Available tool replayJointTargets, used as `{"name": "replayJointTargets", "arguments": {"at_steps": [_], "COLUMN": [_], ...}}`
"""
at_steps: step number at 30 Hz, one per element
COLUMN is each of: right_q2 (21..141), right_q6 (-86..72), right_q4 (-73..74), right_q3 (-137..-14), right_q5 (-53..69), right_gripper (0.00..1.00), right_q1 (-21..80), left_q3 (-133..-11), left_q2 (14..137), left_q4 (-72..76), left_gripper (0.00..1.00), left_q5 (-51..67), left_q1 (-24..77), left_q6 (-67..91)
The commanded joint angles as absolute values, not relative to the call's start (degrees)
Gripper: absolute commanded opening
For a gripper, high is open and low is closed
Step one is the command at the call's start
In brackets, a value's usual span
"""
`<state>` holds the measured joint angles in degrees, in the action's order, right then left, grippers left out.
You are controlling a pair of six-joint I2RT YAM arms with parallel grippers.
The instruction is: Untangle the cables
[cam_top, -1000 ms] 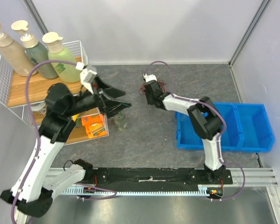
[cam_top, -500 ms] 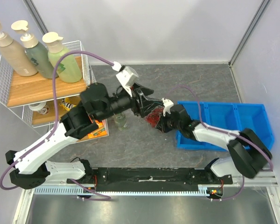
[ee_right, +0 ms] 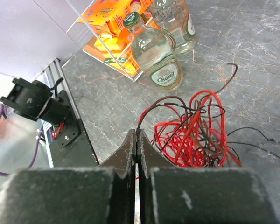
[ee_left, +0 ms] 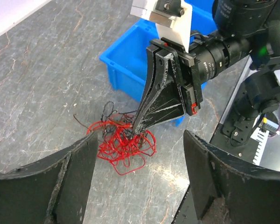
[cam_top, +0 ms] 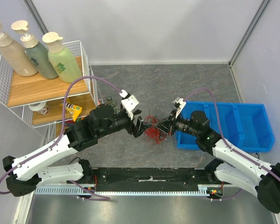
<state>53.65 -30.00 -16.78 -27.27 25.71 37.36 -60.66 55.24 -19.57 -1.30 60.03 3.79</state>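
While the right tool (ee_right: 136, 135) clamps the cables (ee_right: 191, 126) by a black strand, the gaping left tool (ee_left: 137, 154) should next grab a red loop.

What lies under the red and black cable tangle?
Only grey marbled tabletop shows through the red and black cable tangle; the right gripper covers one edge.

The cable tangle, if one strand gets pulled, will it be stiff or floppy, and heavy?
Probably floppy: the cables lie in thin, loose loops. Likely light, too. Since red and black strands interlock, the whole clump may drag along when the right pincer pulls.
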Motion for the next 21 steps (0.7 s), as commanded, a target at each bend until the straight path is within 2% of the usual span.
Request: {"name": "replayJointTargets", "arguments": {"at_steps": [1, 6, 11, 14, 17, 18, 19, 20, 21], "right_q2": [52.2, 53.4, 52.8, 52.5, 52.4, 52.5, 52.6, 52.6, 52.6], "right_q6": [-33.5, -42.6, -46.2, -50.0, -52.8, -53.0, -52.9, -52.8, -52.3], "right_q4": [-20.7, -24.3, -20.0, -21.3, -23.5, -22.9, -21.5, -20.6, -19.8], "right_q3": [-27.0, -29.6, -34.4, -35.6, -35.3, -35.4, -35.5, -35.6, -35.7], "right_q5": [27.2, 30.0, 32.0, 33.5, 34.4, 34.0, 33.5, 33.4, 33.3], "right_gripper": [0.0, 0.0, 0.0, 0.0, 0.02, 0.04, 0.05, 0.07, 0.13], "right_q1": [37.3, 37.3, 37.3, 37.4, 37.4, 37.4, 37.4, 37.4, 37.4], "left_q3": [-59.9, -58.5, -52.9, -49.8, -48.5, -48.6, -48.6, -48.5, -48.3], "left_q2": [55.7, 60.8, 60.6, 60.0, 60.7, 60.8, 60.9, 60.7, 60.5], "left_q4": [-20.0, -20.4, -11.3, -5.7, -2.6, -2.3, -2.3, -2.4, -2.2], "left_gripper": [0.78, 0.7, 0.79, 0.77, 0.65, 0.58, 0.49, 0.34, 0.15], "left_q5": [0.9, -4.4, -4.1, -3.4, -2.9, -3.8, -4.8, -5.7, -6.7], "left_q1": [60.3, 60.2, 60.2, 60.2, 60.3, 60.3, 60.3, 60.2, 60.3], "left_q6": [4.9, 9.0, 12.1, 13.4, 13.3, 13.3, 13.3, 13.3, 13.3]}}
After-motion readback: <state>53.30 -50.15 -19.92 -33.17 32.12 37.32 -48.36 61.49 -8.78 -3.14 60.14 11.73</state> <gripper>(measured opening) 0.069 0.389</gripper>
